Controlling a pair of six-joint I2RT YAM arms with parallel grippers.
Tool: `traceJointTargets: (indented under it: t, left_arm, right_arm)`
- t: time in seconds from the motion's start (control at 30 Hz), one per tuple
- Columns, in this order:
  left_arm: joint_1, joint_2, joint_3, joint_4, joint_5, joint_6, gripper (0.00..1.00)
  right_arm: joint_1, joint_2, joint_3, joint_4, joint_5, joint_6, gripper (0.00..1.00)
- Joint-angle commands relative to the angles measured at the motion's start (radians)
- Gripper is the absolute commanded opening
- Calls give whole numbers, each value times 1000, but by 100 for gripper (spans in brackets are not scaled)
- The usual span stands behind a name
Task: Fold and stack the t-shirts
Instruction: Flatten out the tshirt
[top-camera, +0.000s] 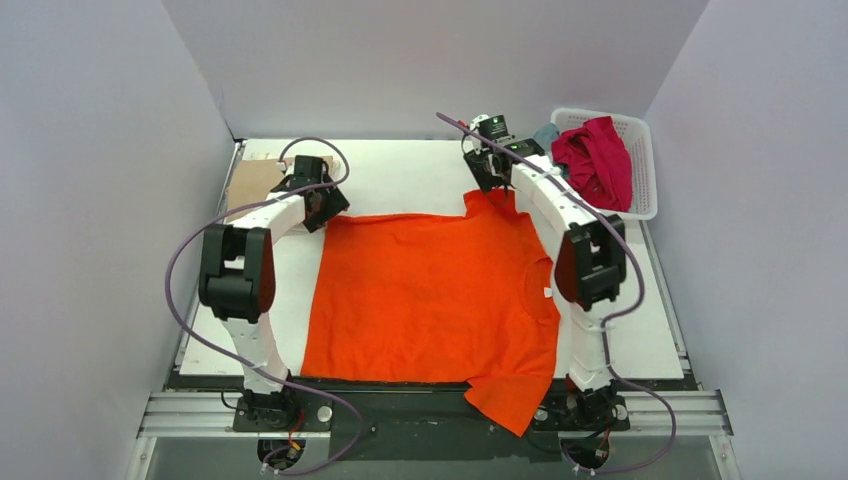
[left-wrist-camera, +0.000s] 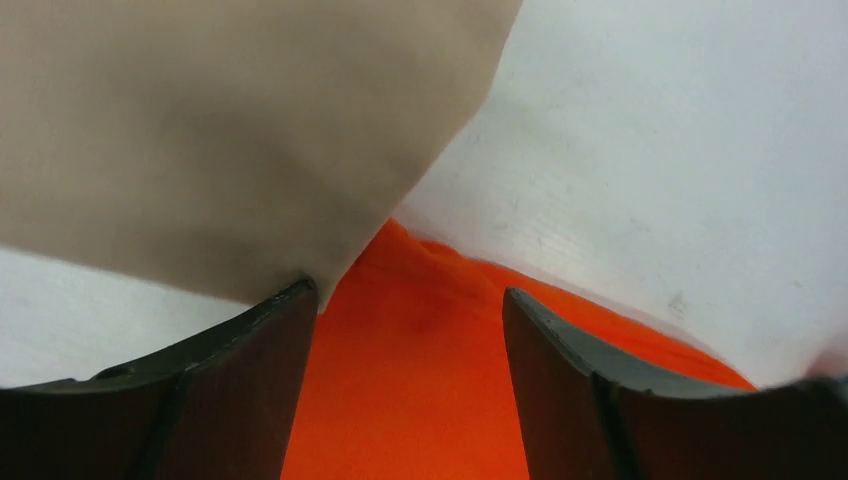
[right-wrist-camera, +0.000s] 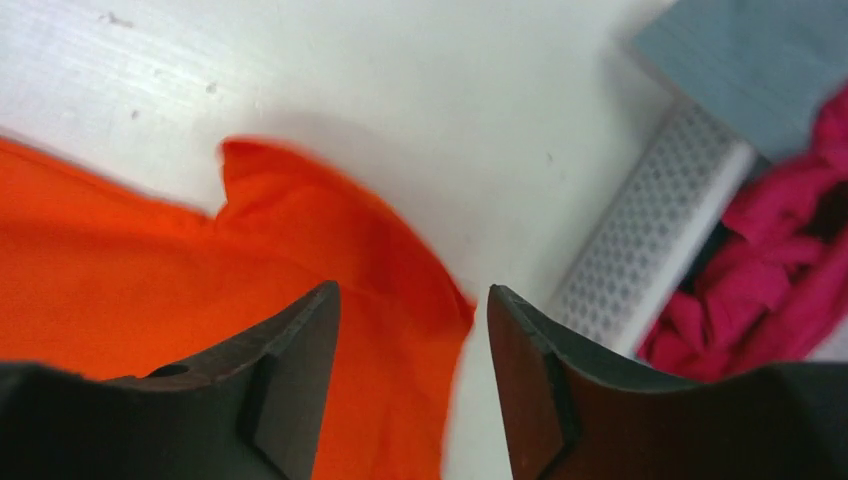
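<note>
Orange shirt (top-camera: 430, 300) spread flat.
My left gripper (left-wrist-camera: 408, 295) and right gripper (right-wrist-camera: 412, 292) hang over its far edge, jaws apart, holding nothing.

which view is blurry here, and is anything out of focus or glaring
Right wrist view: the orange t-shirt has a smeared, blurred edge at its sleeve; left wrist view: the tan t-shirt fills the top, soft and featureless; top external view: sharp, evenly lit, no glare.
</note>
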Motion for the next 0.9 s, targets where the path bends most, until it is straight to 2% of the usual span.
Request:
traceJointTargets:
  t: [0.0,0.03,0.1,0.17,0.33,0.47,0.57,0.73,0.87]
  left_arm:
    - [-3,48,199,-20,-68,11,82]
    - [-6,45,210,-16,-77,13,84]
    - [-11,31,226,-23,-84,15,85]
    - [-16,13,237,-57,-90,15,85]
    - [-45,-96,160,-69,-33,40,86]
    - [-80,-207,22,-19,69,61,87]
    - [-107,-256,-95,-13,121,72,88]
    - [-144,-268,-211,-4,156,85,88]
    - [-151,-194,-202,17,146,83,88]
  right_arm:
    - [-6,112,187,6,26,92,60]
    - [-6,104,184,7,39,104,77]
    - [-7,52,142,33,57,146,90]
    - [-10,-14,89,65,78,222,93]
    - [-17,-197,-154,81,65,481,95]
    - [-18,-373,-439,117,-42,633,96]
    - [-16,-469,-581,94,-113,737,96]
    - [-7,-520,-804,121,-173,851,96]
    - [-9,-454,-832,135,-105,854,96]
